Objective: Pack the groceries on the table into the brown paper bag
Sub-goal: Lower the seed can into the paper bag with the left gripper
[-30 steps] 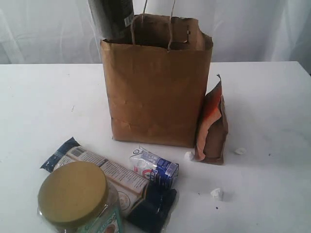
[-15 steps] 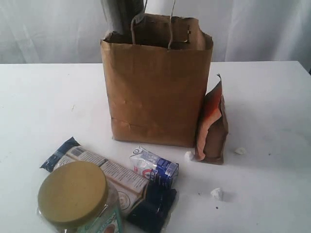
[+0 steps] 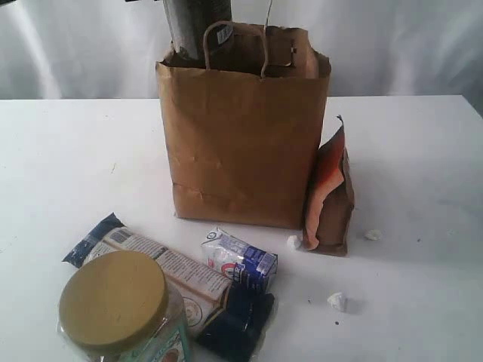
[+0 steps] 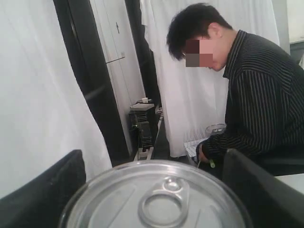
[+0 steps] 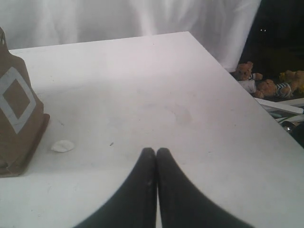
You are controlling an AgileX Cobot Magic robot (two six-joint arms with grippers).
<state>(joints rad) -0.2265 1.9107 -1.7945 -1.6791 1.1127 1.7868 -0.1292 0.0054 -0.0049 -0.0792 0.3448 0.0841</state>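
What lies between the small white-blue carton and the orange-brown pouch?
A tiny white crumb, right beside the pouch; otherwise bare table. The exterior view shows it.

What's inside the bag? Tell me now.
The can sticks up out of the bag's mouth, its lower end hidden behind the rim. The front wall covers the rest of the inside, so any other contents cannot be seen.
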